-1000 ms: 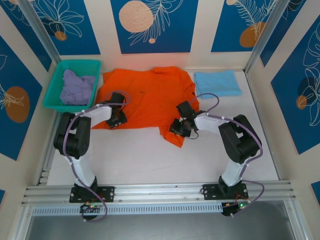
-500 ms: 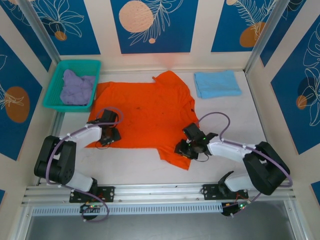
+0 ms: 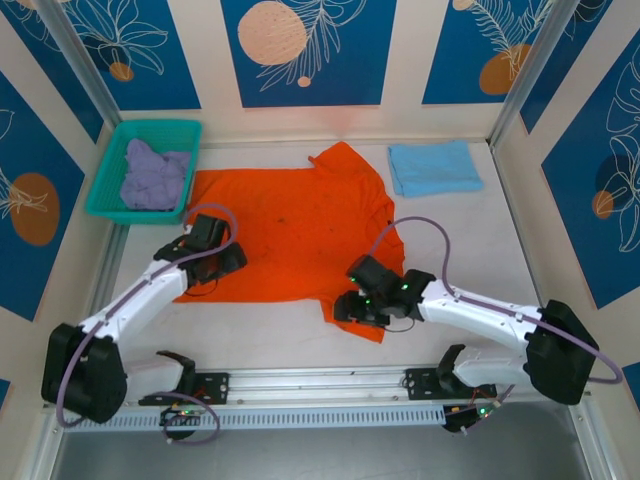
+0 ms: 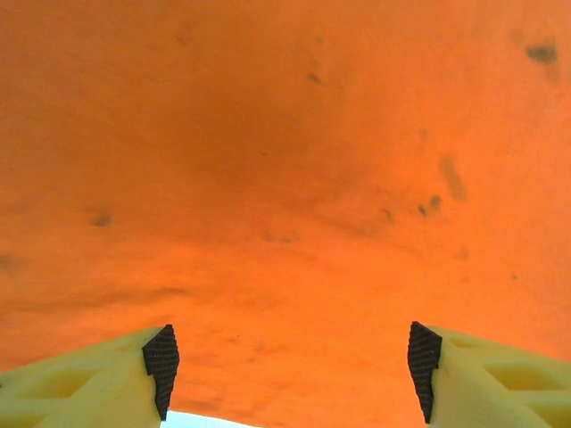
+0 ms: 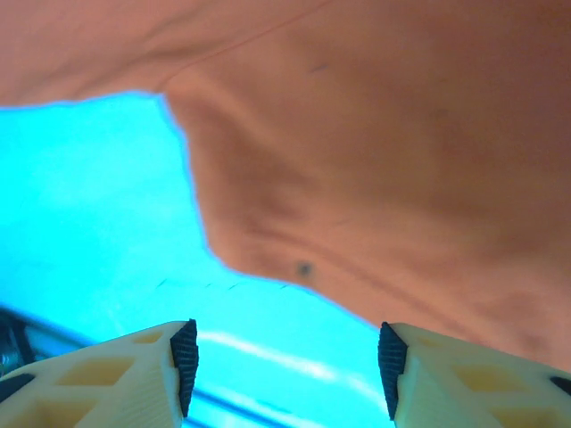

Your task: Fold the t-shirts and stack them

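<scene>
Spreading looks like the step in hand, judged from above: the orange t-shirt (image 3: 290,235) lies open on the table (image 3: 270,335), collar to the right, hem to the left. The left gripper (image 3: 228,262) sits over its near left corner and the right gripper (image 3: 345,305) over its near right corner, where a sleeve sticks out past the side edge. To do this well, both should lift straight up so nothing drags, and that sleeve wants smoothing before any fold. The light blue t-shirt (image 3: 435,166) lies folded at the far right. The lavender t-shirt (image 3: 155,175) is heaped in the teal basket (image 3: 160,127) at the far left.

Left wrist view: the left gripper (image 4: 292,370) has its jaws wide apart with nothing between them. The orange t-shirt (image 4: 285,178) beneath is smooth, matte and nearly creaseless, with a few small dark specks.

Right wrist view: the right gripper (image 5: 287,366) is likewise spread and empty, its tips over bare table (image 5: 89,223). The orange t-shirt (image 5: 401,134) ends just beyond them in a curved edge with soft ridges and a seam line, so this corner is less flat.
</scene>
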You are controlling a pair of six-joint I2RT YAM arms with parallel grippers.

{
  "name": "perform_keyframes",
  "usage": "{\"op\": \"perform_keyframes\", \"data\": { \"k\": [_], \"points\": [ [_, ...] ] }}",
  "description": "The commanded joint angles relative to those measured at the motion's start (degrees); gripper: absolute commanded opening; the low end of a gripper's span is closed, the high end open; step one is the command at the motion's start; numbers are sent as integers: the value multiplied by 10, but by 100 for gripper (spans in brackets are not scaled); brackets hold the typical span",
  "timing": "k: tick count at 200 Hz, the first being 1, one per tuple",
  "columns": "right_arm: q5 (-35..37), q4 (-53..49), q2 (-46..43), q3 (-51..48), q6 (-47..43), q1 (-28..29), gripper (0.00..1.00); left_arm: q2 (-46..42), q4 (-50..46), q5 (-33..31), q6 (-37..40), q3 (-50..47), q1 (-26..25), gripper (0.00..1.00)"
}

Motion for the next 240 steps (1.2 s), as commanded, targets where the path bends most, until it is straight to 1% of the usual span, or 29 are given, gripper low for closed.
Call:
{"op": "perform_keyframes", "data": {
  "k": [1, 28, 46, 65, 81, 94, 112, 132, 143, 153, 164, 184, 211, 225, 240],
  "points": [
    [68, -57, 63, 53, 24, 48, 58, -30, -53, -85, -42, -35, 24, 70],
    [115, -118, 173, 143, 24, 103, 53, -36, -41, -60, -43, -73, 105, 67],
    [143, -154, 238, 195, 19, 129, 52, -42, -28, -54, -54, -93, 139, 67],
    [148, -168, 287, 230, 13, 136, 51, -40, -8, -53, -64, -112, 179, 66],
    [166, -197, 320, 255, 15, 137, 48, -29, 13, -23, -59, -120, 217, 65],
    [184, -214, 336, 269, 21, 138, 48, -15, 26, -5, -53, -120, 233, 63],
    [196, -214, 349, 273, 21, 138, 47, -1, 49, 13, -45, -123, 242, 58],
    [211, -232, 373, 288, 27, 133, 43, 7, 60, 5, -42, -127, 248, 56],
    [217, -230, 381, 288, 29, 131, 40, 6, 70, 4, -42, -133, 249, 53],
    [212, -216, 383, 282, 26, 128, 35, 7, 80, 2, -41, -139, 249, 50],
    [206, -208, 386, 278, 25, 121, 26, 12, 87, -5, -40, -141, 249, 47],
    [203, -198, 382, 270, 23, 112, 11, 21, 89, -9, -37, -139, 249, 38],
    [195, -175, 353, 246, 14, 104, 0, 25, 92, -12, -34, -138, 250, 25],
    [175, -156, 329, 228, 2, 97, 0, 24, 95, -6, -31, -138, 249, 16],
    [126, -112, 291, 195, -17, 81, 0, 19, 96, 4, -26, -138, 249, 9]
  ]
}}
